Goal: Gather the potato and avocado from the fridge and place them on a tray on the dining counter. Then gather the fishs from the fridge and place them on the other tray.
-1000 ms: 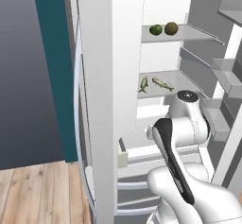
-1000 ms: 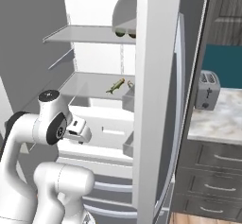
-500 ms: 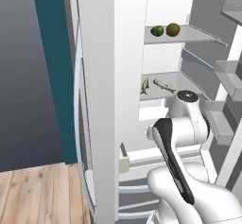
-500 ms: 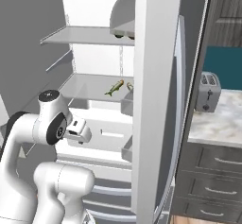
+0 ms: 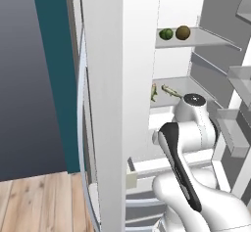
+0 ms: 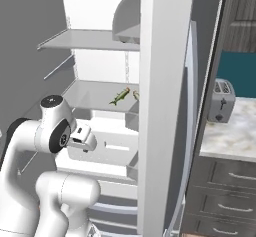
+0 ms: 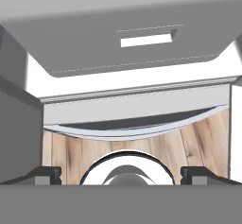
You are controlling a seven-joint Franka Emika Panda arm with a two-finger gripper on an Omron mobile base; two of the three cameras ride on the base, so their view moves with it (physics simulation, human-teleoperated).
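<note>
The fridge point(image 5: 122, 79) stands open with its white shelves showing. On its upper shelf sit the dark green avocado point(image 5: 166, 34) and the brown potato point(image 5: 183, 32). One shelf lower lie the two fishs point(image 5: 153, 92) point(image 5: 171, 91), seen too as fishs point(image 6: 120, 96) in the right base view. My gripper point(image 7: 121, 173) is open and empty, its fingertips point(image 7: 47, 173) far apart. It points down at a white fridge drawer point(image 7: 142, 53) with a slot handle, below the fish shelf. My hand point(image 6: 84, 137) hangs in front of that drawer. Both trays are out of view.
The open fridge door point(image 6: 165, 106) rises close on my right, and the other door point(image 5: 86, 128) on my left. A marbled counter point(image 6: 230, 136) with a toaster point(image 6: 220, 101) lies beyond the door; I cannot tell whether it is the dining counter. Wooden floor point(image 5: 39, 201) lies below.
The whole picture has shifted slightly, so the base has moved; the door edge now hides the upper shelf's produce in the right base view. The arm keeps its pose, gripper still open.
</note>
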